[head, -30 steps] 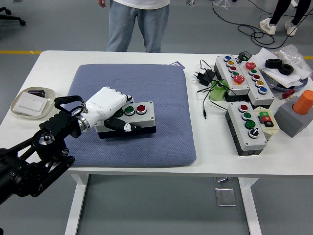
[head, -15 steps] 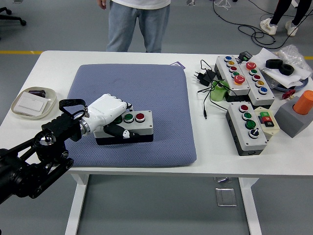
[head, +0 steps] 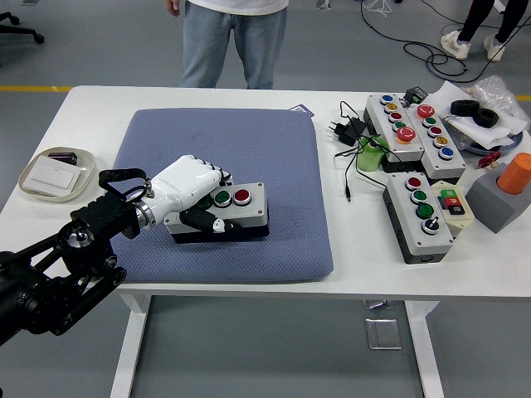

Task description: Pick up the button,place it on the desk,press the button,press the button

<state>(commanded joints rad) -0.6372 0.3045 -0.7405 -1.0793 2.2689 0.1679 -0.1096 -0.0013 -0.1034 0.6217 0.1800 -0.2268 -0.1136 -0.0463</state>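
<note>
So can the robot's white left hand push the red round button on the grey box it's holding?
Probably not right now. The left hand is wrapped around the grey button box on the blue pad; the red button sits uncovered, but the fingers are busy gripping.

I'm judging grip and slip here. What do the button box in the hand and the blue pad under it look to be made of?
Button box: likely hard plastic, smooth matte grey lid on a black base. Blue pad: looks like soft woven fabric over cushioning, with a fine dotted texture and rounded edges. The left hand grasps the box.
</note>
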